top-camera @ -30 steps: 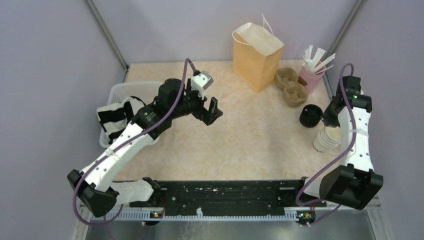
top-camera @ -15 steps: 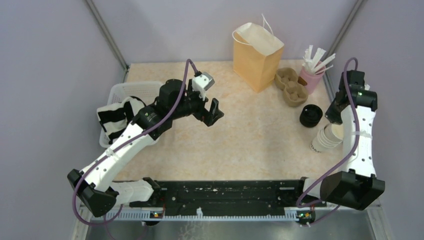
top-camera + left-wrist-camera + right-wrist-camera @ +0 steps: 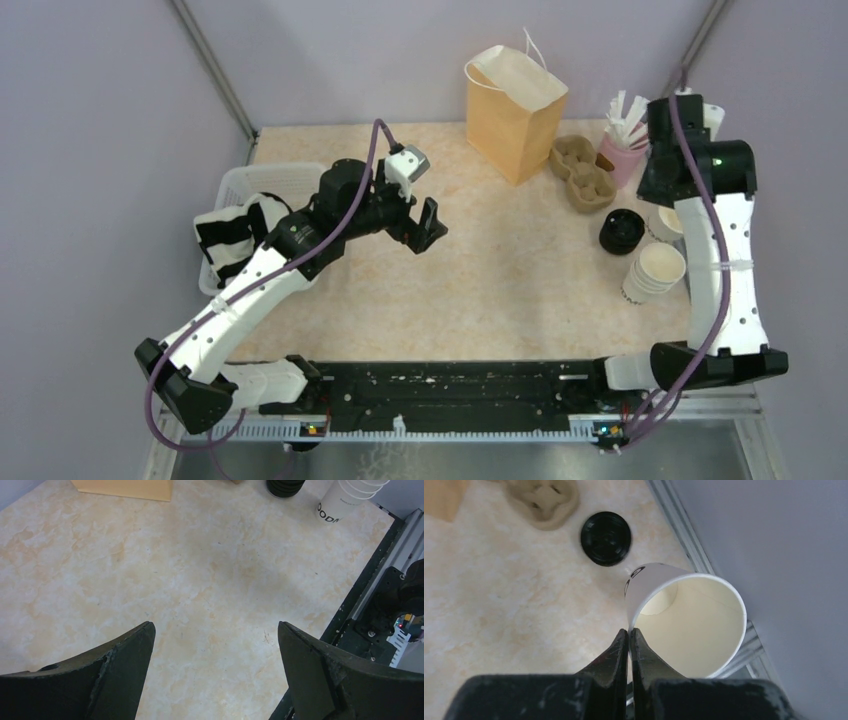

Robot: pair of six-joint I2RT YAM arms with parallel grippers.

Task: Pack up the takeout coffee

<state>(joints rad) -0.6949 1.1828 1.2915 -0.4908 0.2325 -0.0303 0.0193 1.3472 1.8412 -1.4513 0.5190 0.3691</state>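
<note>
The right pincer (image 3: 628,632) is clamped shut on the rim of a lidless white paper cup (image 3: 689,625), tilted above the worktop (image 3: 499,605) near the round black plastic lids (image 3: 605,538), probably for capping. No capped takeout coffee is visible. The left pincer (image 3: 215,626) hangs wide open and empty.

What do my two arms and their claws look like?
The left arm and right arm have white shells, black joints and bases, each trailing a purple cable. The left claw and right claw are black, with two tapered fingers.
</note>
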